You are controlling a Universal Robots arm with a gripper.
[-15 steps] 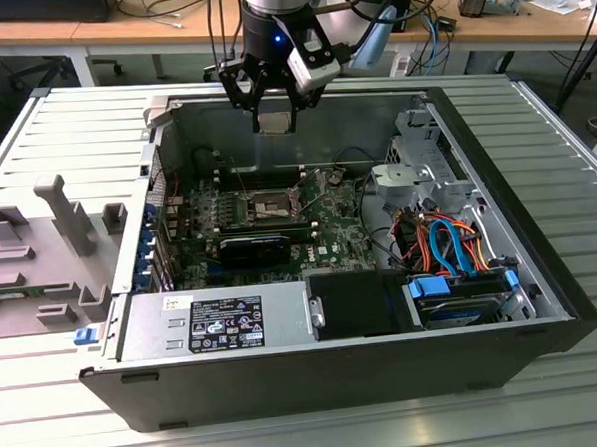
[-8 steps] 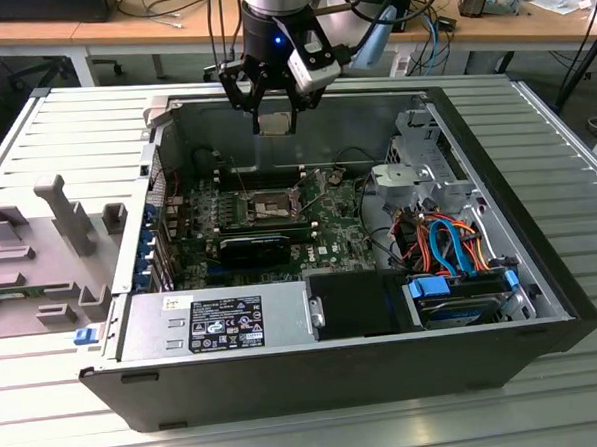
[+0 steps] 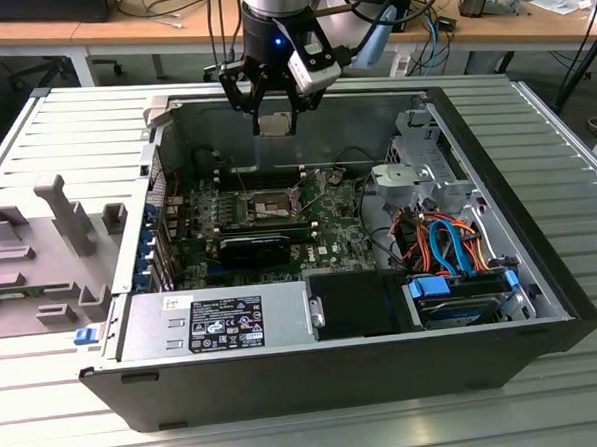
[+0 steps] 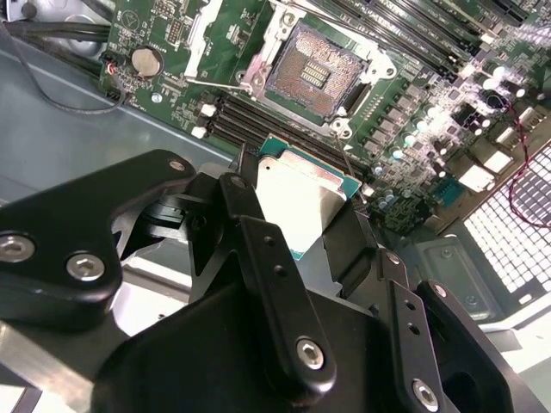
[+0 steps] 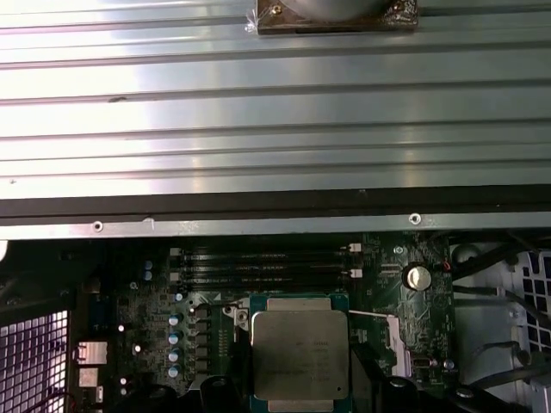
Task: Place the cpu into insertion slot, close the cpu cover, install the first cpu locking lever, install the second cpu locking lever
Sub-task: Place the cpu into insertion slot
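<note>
Looking down into a large open computer case (image 3: pixel 336 372), black-walled, lying on a ribbed metal table (image 3: pixel 578 389) and taking up most of the exterior view. Inside, spreading from the centre of that frame: green motherboard (image 3: pixel 334 237) on the case floor. Along the near wall at lower left of centre, a grey power supply (image 3: pixel 214 323). Toward the exterior view's right, blue and orange cables (image 3: pixel 445 246) looping over a drive bay. At the exterior view's left, outside the case, a grey foam tray (image 3: pixel 39 247) with moulded recesses.

At upper centre of the exterior view, hanging over the case's far wall and well above the board: black gripper (image 3: pixel 273 110) on the arm's end. Jaws half open and clamped on the cpu (image 3: pixel 274 124), gripping two opposite edges. Silver top and green rim of the chip plain in both wrist views (image 5: pixel 297 357) (image 4: pixel 301 194), set between black fingers (image 4: pixel 245 215).

Near the middle of the exterior view, below the held chip and well apart from it: the insertion slot (image 3: pixel 268 206). Square, dark pin field bare (image 4: pixel 312 76), silver border around it. Just beside the socket, a thin wire lever (image 4: pixel 215 83), angled away from the frame.
</note>
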